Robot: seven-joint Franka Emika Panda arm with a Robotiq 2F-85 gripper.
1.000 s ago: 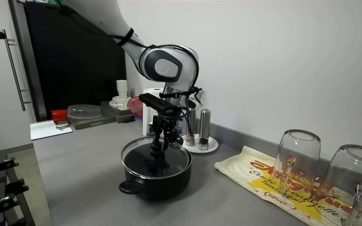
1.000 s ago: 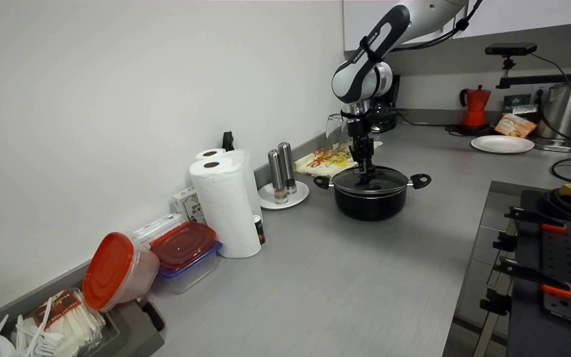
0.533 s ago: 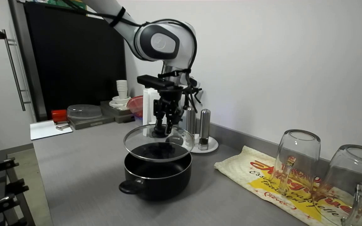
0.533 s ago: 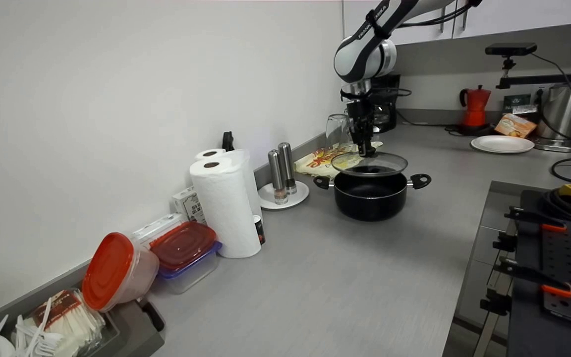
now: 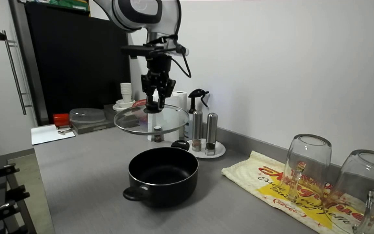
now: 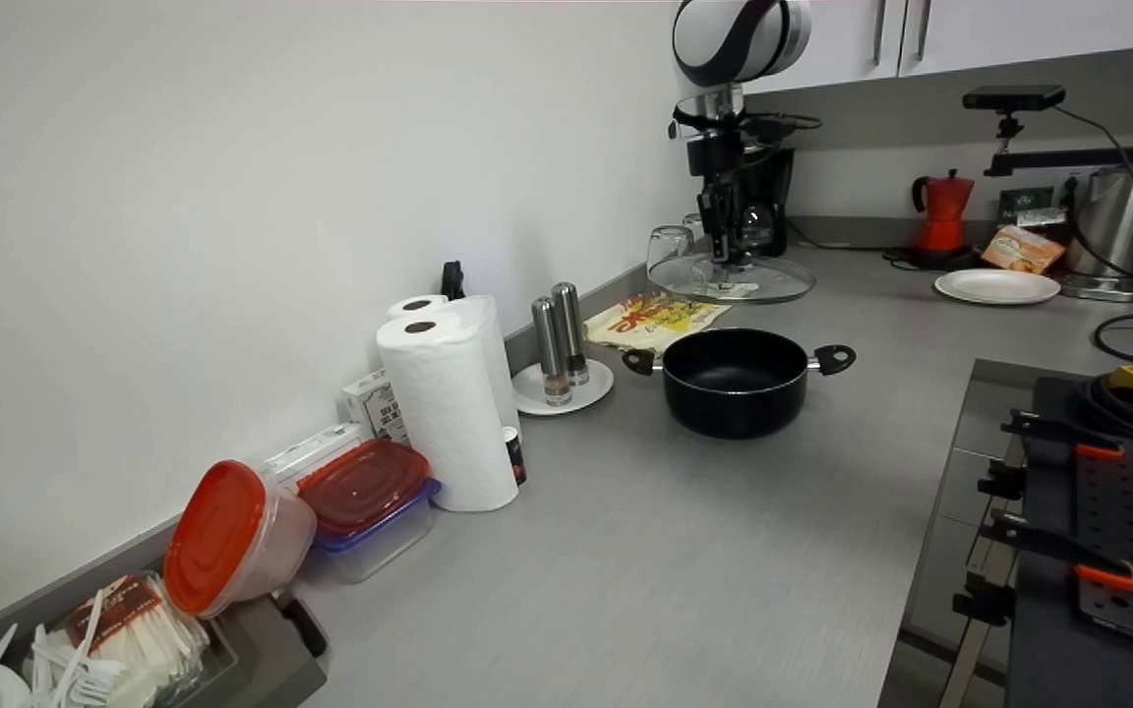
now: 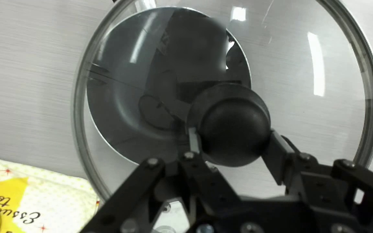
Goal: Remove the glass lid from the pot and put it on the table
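My gripper (image 7: 233, 142) is shut on the black knob (image 7: 238, 126) of the glass lid (image 7: 329, 106), with one finger on each side. In both exterior views the lid (image 5: 175, 118) (image 6: 773, 282) hangs in the air under the gripper (image 5: 155, 102) (image 6: 726, 251), nearly level, above and apart from the pot. The black pot (image 5: 164, 193) (image 6: 736, 408) stands uncovered on the grey table (image 5: 86, 185), its inside visible and dark. In the wrist view the pot shows through the glass, off to one side of the knob.
Two steel mills (image 5: 211, 133) stand on a white plate (image 6: 527, 393) by the wall, near paper towel rolls (image 6: 448, 423). A patterned cloth (image 5: 258, 175) bears upturned glass mugs (image 5: 295, 185). Plastic containers (image 6: 375, 526) line the wall. The table has a front edge (image 6: 930, 531).
The lid has come off the pot and risen with the gripper. In an exterior view it has also shifted slightly sideways. The pot has stayed in place.
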